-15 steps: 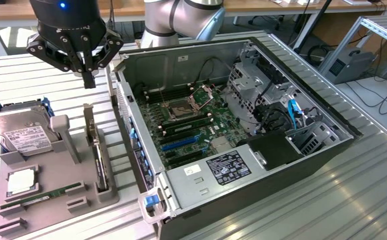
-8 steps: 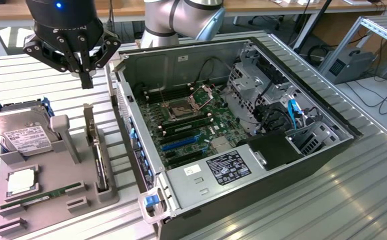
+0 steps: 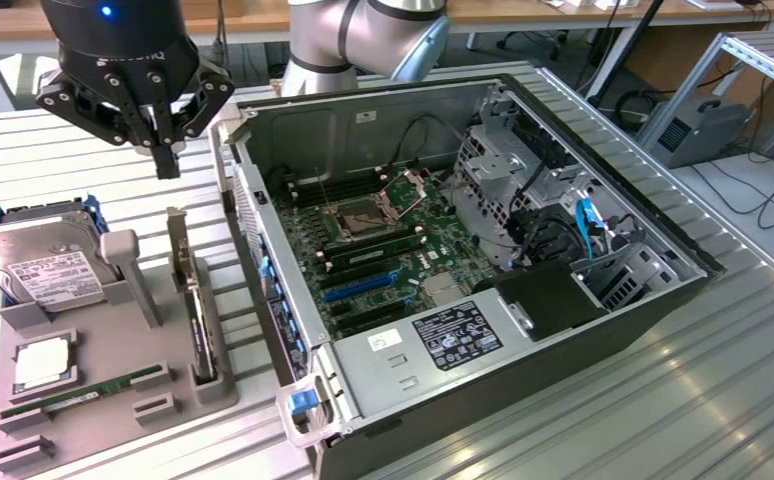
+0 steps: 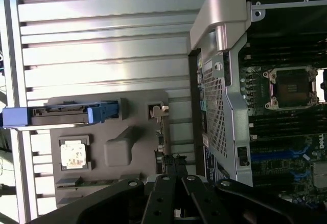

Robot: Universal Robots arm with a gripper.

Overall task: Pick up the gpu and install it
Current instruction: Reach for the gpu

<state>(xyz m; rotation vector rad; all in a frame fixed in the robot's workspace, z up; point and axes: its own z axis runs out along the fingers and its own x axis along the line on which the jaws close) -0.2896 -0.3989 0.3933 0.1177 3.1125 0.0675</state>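
Observation:
The gpu (image 3: 195, 305) stands on its edge in a slot of the grey holder tray (image 3: 107, 340), beside the computer case. It is a thin dark card with its silver bracket (image 3: 176, 235) at the far end. My gripper (image 3: 166, 165) hangs in the air above the card, shut, with nothing between its fingers. In the wrist view the gpu (image 4: 160, 139) appears edge-on straight under the gripper (image 4: 173, 175), well apart from it. The open computer case (image 3: 280, 300) shows its motherboard with blue expansion slots (image 3: 360, 288).
The holder tray also carries a silver hard drive (image 3: 43, 268) in a blue frame, a square processor (image 3: 40, 362) and a green memory stick (image 3: 83, 394). A grey post (image 3: 127, 270) rises from the tray near the gpu. The case wall stands close on the exterior view's right of the card.

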